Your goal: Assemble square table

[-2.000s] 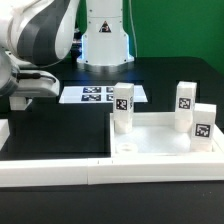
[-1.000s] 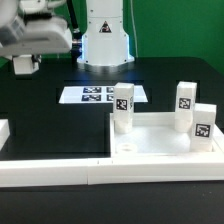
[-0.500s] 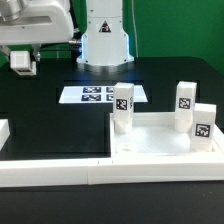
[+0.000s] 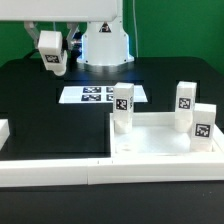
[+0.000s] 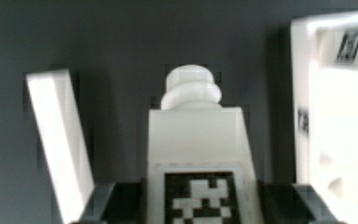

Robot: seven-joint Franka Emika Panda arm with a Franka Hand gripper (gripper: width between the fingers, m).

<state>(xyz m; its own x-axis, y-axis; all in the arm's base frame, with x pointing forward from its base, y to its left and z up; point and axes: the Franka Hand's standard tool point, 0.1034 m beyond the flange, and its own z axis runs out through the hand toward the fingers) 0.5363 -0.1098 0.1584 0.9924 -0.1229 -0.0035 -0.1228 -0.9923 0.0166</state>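
The square table top [image 4: 160,150], a white tray with a raised rim, lies at the exterior view's right. Three white tagged legs stand on it: one at its far left corner [image 4: 123,108] and two at its right [image 4: 186,104] [image 4: 204,125]. My gripper [image 4: 50,50] hangs high above the table at the back left, shut on a fourth white tagged leg [image 4: 56,63]. In the wrist view this leg [image 5: 197,130] sits between my dark fingers [image 5: 123,198], its peg pointing away and its tag by the jaws.
The marker board [image 4: 100,95] lies on the black table between my gripper and the table top. Long white border rails run along the front [image 4: 55,172] and the left edge [image 4: 3,130]. The robot's white base [image 4: 105,40] stands at the back. Blurred white shapes flank the leg in the wrist view.
My gripper has risen from low at the exterior view's left and moved right, toward the back middle, carrying the leg. The table top and its three legs have not moved.
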